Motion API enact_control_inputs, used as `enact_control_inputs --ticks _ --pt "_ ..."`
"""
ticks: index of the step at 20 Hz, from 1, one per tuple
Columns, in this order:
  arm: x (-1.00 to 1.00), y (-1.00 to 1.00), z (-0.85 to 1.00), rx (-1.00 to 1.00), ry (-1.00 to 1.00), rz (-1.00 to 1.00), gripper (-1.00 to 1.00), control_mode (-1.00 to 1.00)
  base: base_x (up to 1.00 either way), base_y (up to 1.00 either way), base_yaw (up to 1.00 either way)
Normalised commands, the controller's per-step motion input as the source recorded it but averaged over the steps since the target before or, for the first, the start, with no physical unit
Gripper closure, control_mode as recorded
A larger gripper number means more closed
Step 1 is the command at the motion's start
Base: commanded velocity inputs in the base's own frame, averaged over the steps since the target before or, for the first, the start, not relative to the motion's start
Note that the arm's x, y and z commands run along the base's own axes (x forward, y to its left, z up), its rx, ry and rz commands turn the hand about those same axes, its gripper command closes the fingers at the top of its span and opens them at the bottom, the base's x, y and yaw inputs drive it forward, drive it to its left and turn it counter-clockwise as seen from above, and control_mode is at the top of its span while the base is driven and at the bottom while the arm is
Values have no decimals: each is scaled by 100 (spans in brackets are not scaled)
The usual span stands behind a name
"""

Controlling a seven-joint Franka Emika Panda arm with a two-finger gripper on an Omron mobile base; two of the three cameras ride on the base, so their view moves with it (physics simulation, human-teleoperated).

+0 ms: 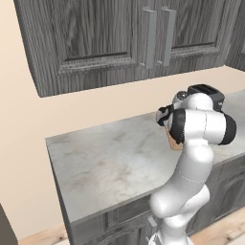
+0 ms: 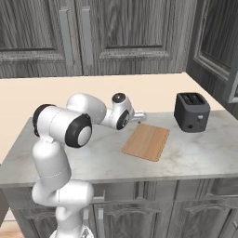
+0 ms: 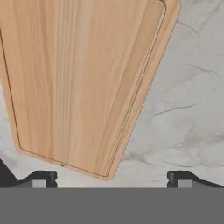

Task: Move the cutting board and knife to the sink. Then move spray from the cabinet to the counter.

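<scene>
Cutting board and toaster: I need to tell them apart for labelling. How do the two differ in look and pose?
The cutting board is light-brown wood with visible grain; the toaster is dark grey. The cutting board lies flat and thin on the counter; the toaster stands upright as a boxy block with slots on top. The cutting board sits nearer the counter's front edge, the toaster further back, by the wall. Both rest on the same marbled counter, apart from each other.

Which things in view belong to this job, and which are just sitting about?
Job: cutting board lying flat on the counter; upper cabinet, doors shut; open gripper hovering over the board's edge.
Just there: toaster, beside the board.
</scene>
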Motion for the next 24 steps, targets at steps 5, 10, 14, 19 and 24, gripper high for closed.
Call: enact_control_inputs --ticks 5,10,14,19,24 --pt "14 0 -2 0 0 0 -100 -100 0 0 0" --pt "20 0 0 0 0 0 -100 -100 0 0 0" --pt "15 0 -8 0 0 0 -100 -100 0 0 0" --pt "18 0 -16 0 0 0 -100 -100 0 0 0" --pt "21 0 -31 0 0 0 -100 -100 0 0 0"
